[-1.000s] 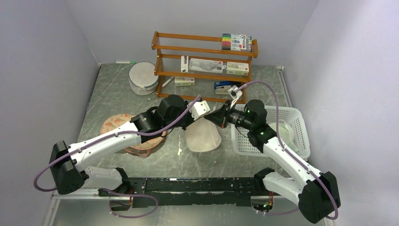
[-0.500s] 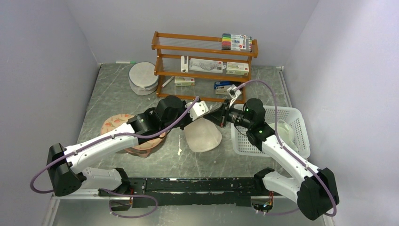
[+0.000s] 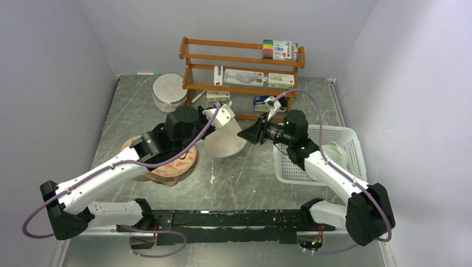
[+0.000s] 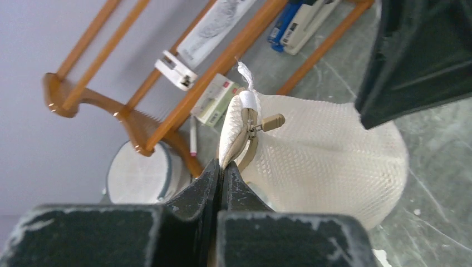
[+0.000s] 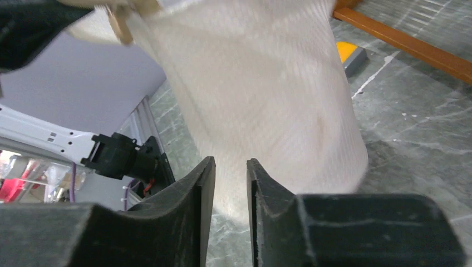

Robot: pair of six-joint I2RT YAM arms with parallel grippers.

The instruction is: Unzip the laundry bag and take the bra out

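Note:
The laundry bag (image 3: 225,140), a cream-white mesh pouch with a tan zip, hangs from my left gripper (image 3: 220,121) above the table's middle. In the left wrist view the left gripper (image 4: 222,166) is shut on the bag's rim beside the zip, and the tan zip pull (image 4: 268,122) sticks out just above the bag (image 4: 328,156). My right gripper (image 3: 241,135) hovers just right of the bag, a little apart. In the right wrist view the right gripper (image 5: 229,162) is slightly open and empty, facing the bag (image 5: 267,94). No bra shows.
A peach carrot-print case (image 3: 167,167) lies under my left arm. A round white pouch (image 3: 170,92) sits at the back left. A wooden rack (image 3: 242,78) with boxes stands at the back. A white basket (image 3: 350,136) holding a white item stands at the right.
My left gripper has carried the bag up and toward the back left. My right gripper has barely moved and now sits beside the bag rather than at its top.

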